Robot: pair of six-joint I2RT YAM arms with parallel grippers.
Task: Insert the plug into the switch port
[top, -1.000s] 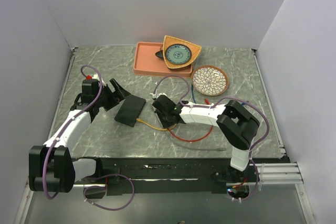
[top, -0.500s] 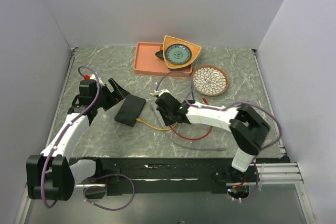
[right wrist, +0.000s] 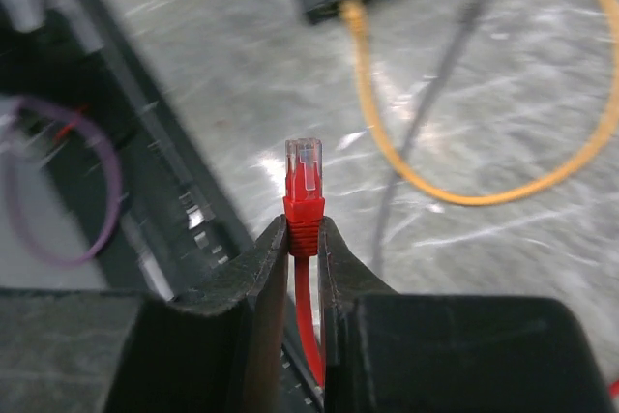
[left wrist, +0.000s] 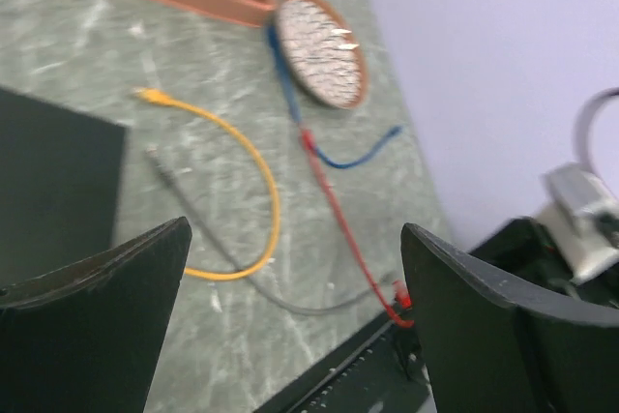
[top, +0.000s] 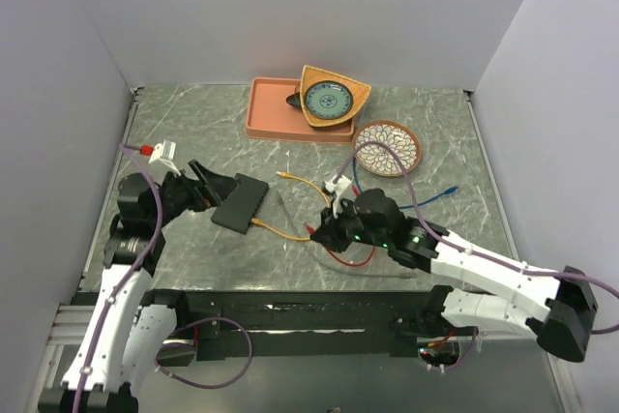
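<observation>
The red plug (right wrist: 303,202) is clamped by its boot between the closed fingers of the right gripper (right wrist: 303,231). Its clear tip is exposed and it appears to be raised off the marble table (top: 184,123). It is well apart from the switch (top: 242,203), which lies at 9 o'clock from it in the overhead view. The left gripper (left wrist: 295,236) is spread wide with nothing in it, just beside the switch's 10 o'clock side. The step in hand is judged to be the carry toward a free socket. It would be done well if the plug were lowered to socket height and its axis squared to the socket edge before any push. The port taken by the yellow cable (top: 278,231) should be avoided. Seen from overhead, the switch's long axis runs from 1 to 7 o'clock and its socket edge is turned toward about 4 o'clock. In the right wrist view the plug's long axis runs from 6 to 12 o'clock, with the tip toward 12.
</observation>
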